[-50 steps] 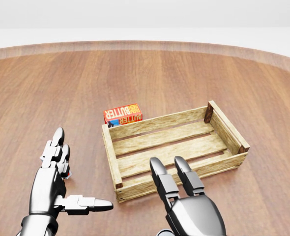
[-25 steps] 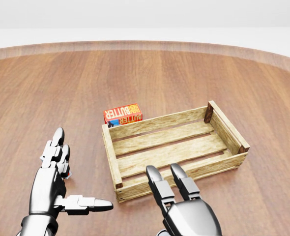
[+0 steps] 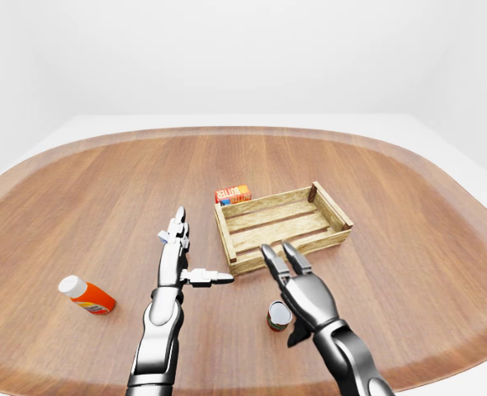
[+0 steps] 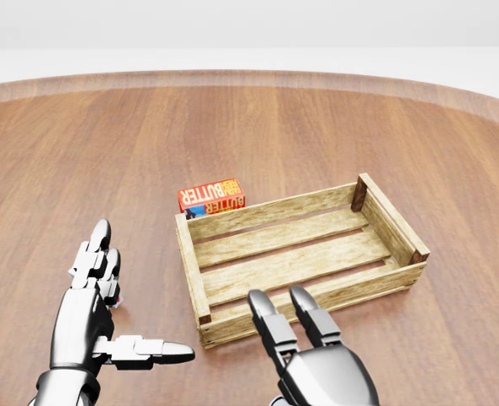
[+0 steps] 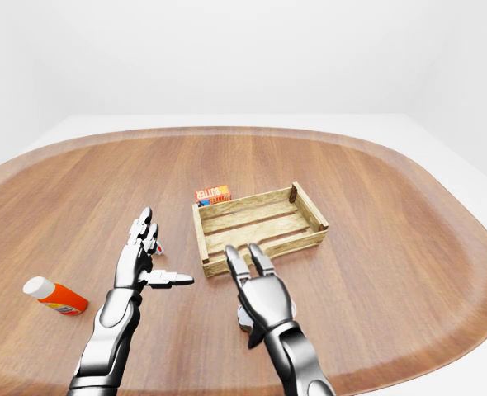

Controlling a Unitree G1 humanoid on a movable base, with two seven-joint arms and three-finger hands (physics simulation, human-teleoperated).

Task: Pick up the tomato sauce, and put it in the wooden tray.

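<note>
Showing the right robot hand point(image 3: 297, 285), fingers spread and empty, just right of the upright tomato sauce can point(image 3: 279, 315); left robot hand point(image 3: 175, 252) farther off.

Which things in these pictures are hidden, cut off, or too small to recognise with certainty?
- Can, left-eye view: label unreadable; the right hand covers it in the right-eye view, and the head view's bottom edge cuts it off.
- Small object, left-eye view: half hidden behind the left hand, too small to identify.
- Orange bottle: label too small to read.
</note>
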